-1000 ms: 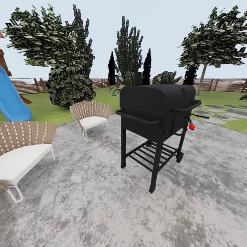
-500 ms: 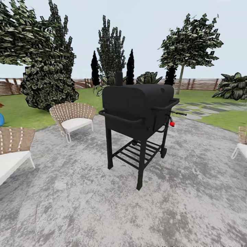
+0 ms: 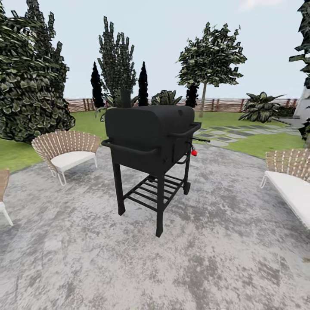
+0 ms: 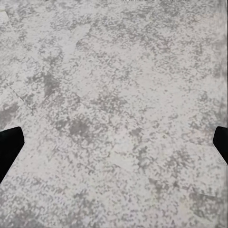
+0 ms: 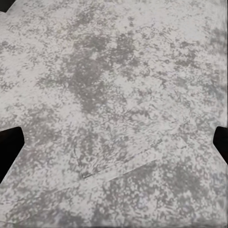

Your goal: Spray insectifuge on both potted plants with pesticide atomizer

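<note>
The garden lies ahead: a round mottled grey patio ringed by green lawn, with a brown slat fence at the back. The pesticide atomizer and the potted plants are out of view. My left gripper hangs open over bare paving, its dark fingertips wide apart at the picture's edges. My right gripper is open too, over the same grey paving, with nothing between its fingertips.
A black barbecue grill on legs stands mid-patio, a small red knob at its side. Woven chairs sit at the left and right. Trees and a leafy bush edge the lawn; stepping stones lead away.
The head camera has swung right: the grill has shifted left in the picture, the blue slide has left it, and a woven chair has come in at the right.
</note>
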Controlling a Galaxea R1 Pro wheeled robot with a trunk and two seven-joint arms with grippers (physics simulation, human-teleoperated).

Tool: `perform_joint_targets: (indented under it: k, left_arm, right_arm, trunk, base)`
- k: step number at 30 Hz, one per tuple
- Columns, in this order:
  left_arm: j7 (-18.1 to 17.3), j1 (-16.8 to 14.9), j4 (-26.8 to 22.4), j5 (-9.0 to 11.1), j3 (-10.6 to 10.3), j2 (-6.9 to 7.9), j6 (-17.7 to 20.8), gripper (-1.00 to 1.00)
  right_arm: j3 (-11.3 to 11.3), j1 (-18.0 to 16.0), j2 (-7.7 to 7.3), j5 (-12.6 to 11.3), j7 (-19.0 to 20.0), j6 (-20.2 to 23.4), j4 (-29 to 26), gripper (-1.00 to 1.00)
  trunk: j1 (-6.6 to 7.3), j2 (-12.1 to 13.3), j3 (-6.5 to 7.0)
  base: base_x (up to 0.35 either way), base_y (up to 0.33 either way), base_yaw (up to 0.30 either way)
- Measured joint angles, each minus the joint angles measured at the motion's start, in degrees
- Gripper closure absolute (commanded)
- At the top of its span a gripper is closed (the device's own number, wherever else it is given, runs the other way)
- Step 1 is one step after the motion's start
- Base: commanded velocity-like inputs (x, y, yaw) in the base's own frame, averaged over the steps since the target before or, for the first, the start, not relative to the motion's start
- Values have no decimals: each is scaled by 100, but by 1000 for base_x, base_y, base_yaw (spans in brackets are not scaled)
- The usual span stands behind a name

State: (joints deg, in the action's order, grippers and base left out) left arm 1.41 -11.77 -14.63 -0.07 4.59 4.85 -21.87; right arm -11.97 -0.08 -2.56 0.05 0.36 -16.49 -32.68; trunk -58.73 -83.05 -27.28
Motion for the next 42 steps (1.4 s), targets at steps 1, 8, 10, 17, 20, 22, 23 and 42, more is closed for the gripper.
perform_joint_targets:
  k: [1, 8, 10, 17, 20, 22, 23, 42]
  left_arm:
    - [-1, -2, 0, 0, 0, 0, 0, -100]
    - [7, -4, 0, 39, 3, 0, 0, -100]
    - [2, -4, 0, 58, 12, 0, 0, -100]
    - [-11, -4, 0, 1, 1, 0, -2, -100]
    - [-11, 0, 0, 0, 1, 0, 0, -100]
    - [-11, 0, 0, 0, 1, 0, 0, -100]
    - [-11, -1, 0, 0, 1, 0, 0, -100]
    - [17, -7, -7, -21, -15, 0, 0, -100]
  right_arm:
    - [0, 0, 0, 1, 0, 0, 0, -100]
    - [0, 0, 0, 3, 3, 0, -7, -100]
    - [-1, 0, 0, -1, 1, 0, -13, -100]
    - [-1, 0, 0, -5, -5, 0, -28, -100]
    - [-4, 0, -6, -5, -5, 0, -26, -100]
    - [-6, 0, -13, -5, -5, 0, -26, -100]
    - [-7, 0, -14, -5, -5, 0, -26, -100]
    - [-10, 0, -195, 7, 5, 0, -60, -100]
  trunk:
    - [0, 0, 0]
    - [0, 0, 0]
    - [0, 0, 0]
    - [0, 0, 0]
    - [-65, -119, -53]
    - [-109, -199, -89]
    - [-131, -239, -107]
    - [-549, -1002, -448]
  base:
    - [0, 0, -300]
    - [0, 0, -300]
    - [0, 0, -300]
    - [0, 0, -300]
    - [0, 0, -300]
    - [0, 0, -300]
    - [0, 0, -300]
    - [0, 0, -300]
